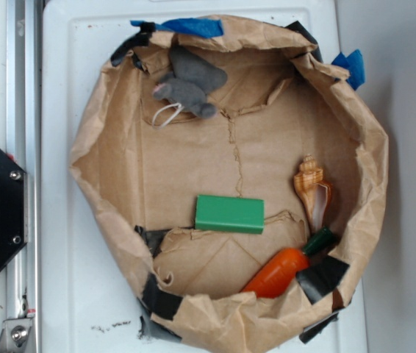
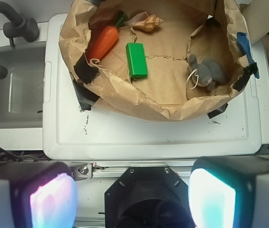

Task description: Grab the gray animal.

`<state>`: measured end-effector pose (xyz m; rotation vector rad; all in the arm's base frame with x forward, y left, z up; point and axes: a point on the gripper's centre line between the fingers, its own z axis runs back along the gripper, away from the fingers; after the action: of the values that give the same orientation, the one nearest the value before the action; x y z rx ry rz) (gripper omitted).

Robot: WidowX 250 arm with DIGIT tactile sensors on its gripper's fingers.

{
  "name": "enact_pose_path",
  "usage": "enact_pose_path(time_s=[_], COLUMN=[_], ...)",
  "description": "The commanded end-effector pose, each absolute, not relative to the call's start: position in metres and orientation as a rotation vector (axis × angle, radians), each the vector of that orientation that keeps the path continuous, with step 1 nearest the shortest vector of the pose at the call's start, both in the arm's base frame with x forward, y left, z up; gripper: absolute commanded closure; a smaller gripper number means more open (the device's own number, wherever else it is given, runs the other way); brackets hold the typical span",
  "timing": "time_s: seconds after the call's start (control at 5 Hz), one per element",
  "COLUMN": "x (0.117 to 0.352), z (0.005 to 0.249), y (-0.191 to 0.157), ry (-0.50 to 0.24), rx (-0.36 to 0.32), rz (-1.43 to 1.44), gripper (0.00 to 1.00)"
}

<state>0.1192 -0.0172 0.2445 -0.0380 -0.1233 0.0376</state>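
The gray animal (image 1: 189,83) is a small plush with floppy ears and a white string loop, lying at the back of the brown paper bag (image 1: 120,147). In the wrist view the gray animal (image 2: 206,71) lies at the bag's right side. My gripper (image 2: 132,199) is open, its two glowing pads far apart with nothing between them. It hangs high over the robot's black base, well short of the bag. The exterior view does not show the gripper.
A green block (image 1: 229,214), an orange carrot (image 1: 276,272) and a tan seashell (image 1: 313,190) also lie in the bag. The bag (image 2: 125,99) stands on a white tray (image 2: 148,137). A sink (image 2: 11,90) with a black faucet (image 2: 6,28) is at the left.
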Motion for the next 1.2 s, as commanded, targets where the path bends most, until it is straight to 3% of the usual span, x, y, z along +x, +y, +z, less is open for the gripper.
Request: enact_pose_path(time_s=[0.0, 0.2, 0.4, 0.6, 0.8, 1.0], x=[0.119, 0.156, 0.183, 0.223, 0.239, 0.249], z=[0.245, 0.247, 0.249, 0.235, 0.209, 0.224], y=[-0.017, 0.001, 0.015, 0.033, 0.041, 0.060], ry=[-0.123, -0.110, -0.111, -0.106, -0.064, -0.035], rx=[-0.038, -0.082, -0.083, -0.081, -0.204, -0.103], rz=[0.038, 0.117, 0.142, -0.047, -0.288, -0.534], gripper=[0.00, 0.00, 0.00, 0.00, 0.00, 0.00])
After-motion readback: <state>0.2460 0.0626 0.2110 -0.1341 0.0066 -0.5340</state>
